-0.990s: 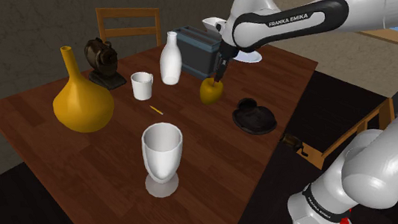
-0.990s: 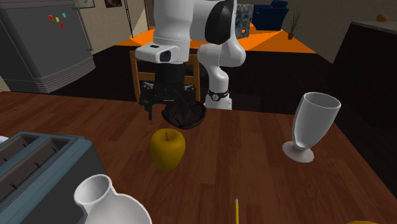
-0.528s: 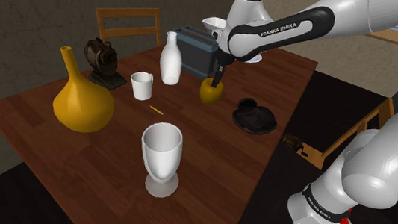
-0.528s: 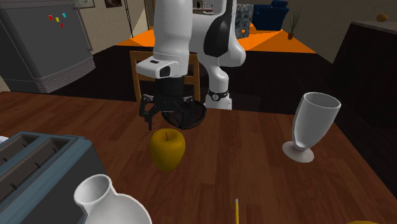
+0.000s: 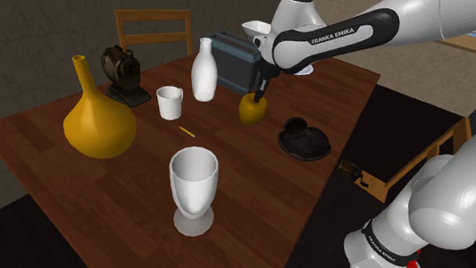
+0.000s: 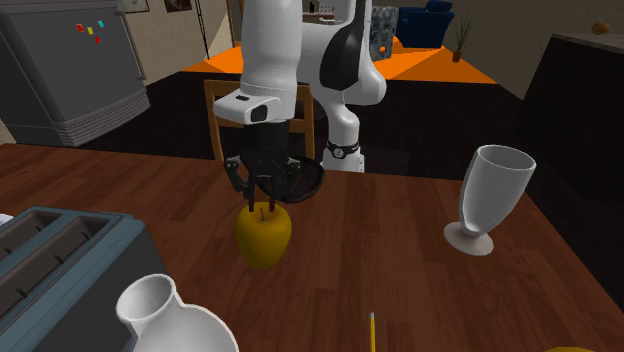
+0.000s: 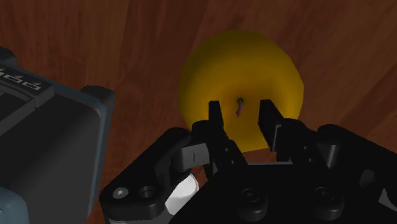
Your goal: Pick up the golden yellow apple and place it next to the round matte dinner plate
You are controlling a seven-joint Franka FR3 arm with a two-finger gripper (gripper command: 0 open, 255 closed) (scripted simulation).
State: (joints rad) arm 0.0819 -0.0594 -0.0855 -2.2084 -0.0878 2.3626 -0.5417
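Two black fingers of my gripper (image 7: 240,116) stand spread apart, and the stem of the round golden yellow apple (image 7: 236,67) shows between their tips. They clasp nothing. I cannot tell whether the tips touch the skin.

The apple sits upright on the dark brown wooden table (image 5: 70,181), stem pointing up toward my hand. Being round, it shows no clear long axis.

In the second exterior view, the grey-blue boxy toaster (image 6: 60,255) is cut off by the left edge. The apple (image 6: 263,237) stands near it, and a black dish-like object (image 6: 314,178) is half hidden behind my gripper (image 6: 262,203).

The shoulder view shows that black object whole. It lies near the apple (image 5: 253,110) but apart from it, toward that view's right. There my arm covers part of the toaster (image 5: 235,62).
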